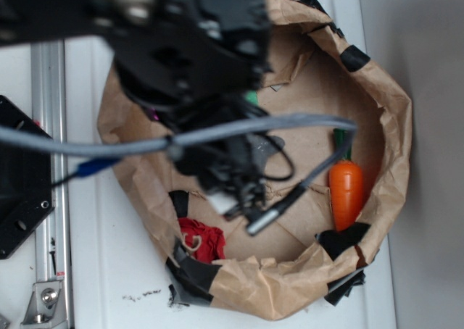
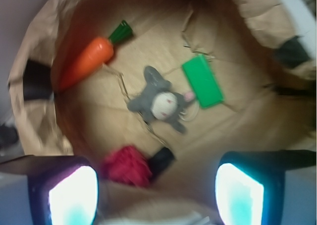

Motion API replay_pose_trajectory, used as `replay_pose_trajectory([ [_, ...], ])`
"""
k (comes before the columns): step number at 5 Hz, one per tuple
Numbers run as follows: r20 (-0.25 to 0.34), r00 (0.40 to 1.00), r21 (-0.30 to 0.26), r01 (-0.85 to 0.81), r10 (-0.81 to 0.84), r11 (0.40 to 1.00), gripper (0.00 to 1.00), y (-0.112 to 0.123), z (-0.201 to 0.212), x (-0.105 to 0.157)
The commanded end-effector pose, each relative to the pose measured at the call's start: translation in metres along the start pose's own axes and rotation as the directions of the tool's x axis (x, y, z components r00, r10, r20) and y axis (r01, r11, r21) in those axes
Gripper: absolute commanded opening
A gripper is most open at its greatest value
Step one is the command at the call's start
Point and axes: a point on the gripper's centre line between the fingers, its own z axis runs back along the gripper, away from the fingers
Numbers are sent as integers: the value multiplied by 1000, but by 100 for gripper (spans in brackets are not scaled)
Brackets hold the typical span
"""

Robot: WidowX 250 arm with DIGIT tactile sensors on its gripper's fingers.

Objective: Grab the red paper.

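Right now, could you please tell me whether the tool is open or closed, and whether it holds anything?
Tool: open and empty, its fingers spread wide; the red paper lies loose below it.

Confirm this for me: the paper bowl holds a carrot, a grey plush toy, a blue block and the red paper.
One thing is wrong: the block is green, not blue, as the wrist view shows. The carrot, grey plush toy and red paper are all in the paper bowl.

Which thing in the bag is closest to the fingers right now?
The red paper, the crumpled wad just above the fingers; the carrot, plush toy and green block lie farther off.
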Motion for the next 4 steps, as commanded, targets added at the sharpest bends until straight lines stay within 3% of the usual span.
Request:
replay_pose_trajectory([
  [1, -219, 974, -57, 54, -65, 997, 100, -28, -95, -44],
  [2, -275, 954, -69, 108, -123, 992, 100, -28, -114, -74],
  [3, -288, 927, -123, 212, -240, 969, 100, -34, -135, -93],
  [4, -240, 890, -273, 320, -387, 907, 100, -36, -145, -92],
])
